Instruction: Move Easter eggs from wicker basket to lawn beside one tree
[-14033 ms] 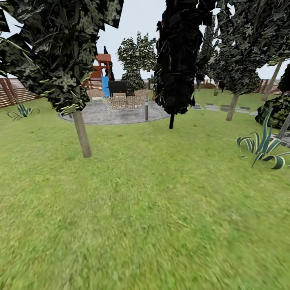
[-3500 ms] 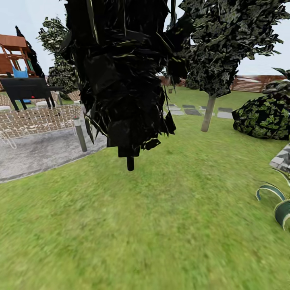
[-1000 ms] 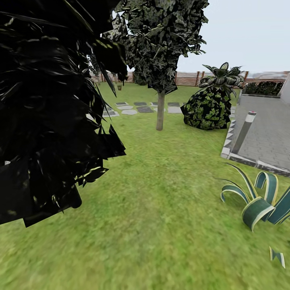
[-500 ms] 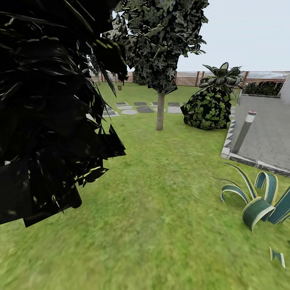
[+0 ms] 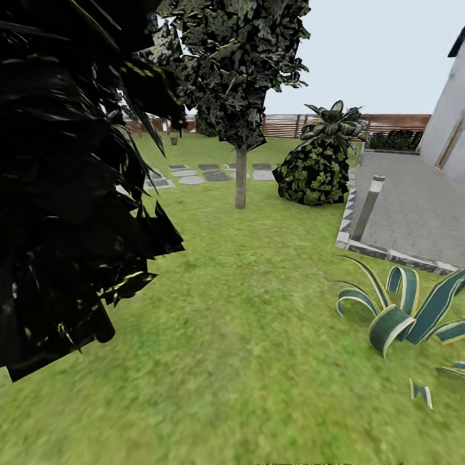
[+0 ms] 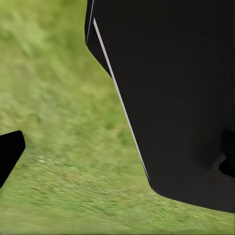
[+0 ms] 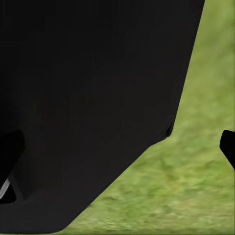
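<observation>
Both wrist views are mostly blocked by a black body of the robot, with blurred lawn (image 6: 58,127) beyond it, so I cannot tell how far either gripper is spread or whether it holds anything. In the head view a dark cypress-like tree (image 5: 64,194) stands close at left. Farther off are a thin-trunked tree (image 5: 240,181), stepping stones (image 5: 194,175), a striped-leaf plant (image 5: 400,310) and a wooden fence (image 5: 387,123).

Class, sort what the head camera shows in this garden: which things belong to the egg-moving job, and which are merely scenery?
Belongs to the job:
- lawn
- small far-off basket-like shape near the fence, too small to confirm
- dark cypress-like tree
- thin-trunked tree

Merely scenery:
- round bush
- striped-leaf plant
- bollard
- stepping stones
</observation>
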Robot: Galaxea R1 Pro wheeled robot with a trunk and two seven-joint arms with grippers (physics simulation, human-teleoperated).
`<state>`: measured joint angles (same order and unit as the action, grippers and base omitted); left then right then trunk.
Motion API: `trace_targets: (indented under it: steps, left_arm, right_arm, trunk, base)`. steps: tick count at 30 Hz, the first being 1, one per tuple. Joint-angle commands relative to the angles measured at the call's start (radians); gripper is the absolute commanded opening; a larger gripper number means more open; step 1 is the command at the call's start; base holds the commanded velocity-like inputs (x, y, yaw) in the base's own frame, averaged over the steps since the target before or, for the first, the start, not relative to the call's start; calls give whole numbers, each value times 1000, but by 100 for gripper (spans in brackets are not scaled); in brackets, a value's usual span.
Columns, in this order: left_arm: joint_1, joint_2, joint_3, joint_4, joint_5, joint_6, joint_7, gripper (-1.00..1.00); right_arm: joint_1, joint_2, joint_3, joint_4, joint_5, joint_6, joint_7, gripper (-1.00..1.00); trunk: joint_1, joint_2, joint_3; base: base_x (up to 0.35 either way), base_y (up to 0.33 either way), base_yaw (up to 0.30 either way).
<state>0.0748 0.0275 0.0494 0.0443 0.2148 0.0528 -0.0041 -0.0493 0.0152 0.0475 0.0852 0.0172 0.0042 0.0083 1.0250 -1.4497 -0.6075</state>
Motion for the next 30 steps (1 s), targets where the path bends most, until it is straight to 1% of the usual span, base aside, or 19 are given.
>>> trace_targets:
  steps: [1,14,18,26,30]
  left_arm:
    - [0,0,5,-1,5,4,0,100]
    - [0,0,4,-1,5,4,0,100]
    - [0,0,4,-1,5,4,0,100]
    - [0,0,4,-1,5,5,0,100]
    - [0,0,4,-1,4,8,0,100]
  right_arm:
    - [-1,0,5,2,2,0,1,100]
    - [-1,0,5,2,1,0,1,100]
    - [-1,0,5,2,0,0,1,100]
    - [-1,-1,5,2,0,0,1,100]
    - [-1,-1,5,2,0,1,1,100]
  trunk:
    - [0,0,-1]
    - [0,0,-1]
    - [0,0,-1]
    - [0,0,-1]
    - [0,0,-1]
  base:
    - [0,0,-298]
    - [0,0,-298]
    - [0,0,-223]
    - [10,0,-45]
    - [247,0,-2]
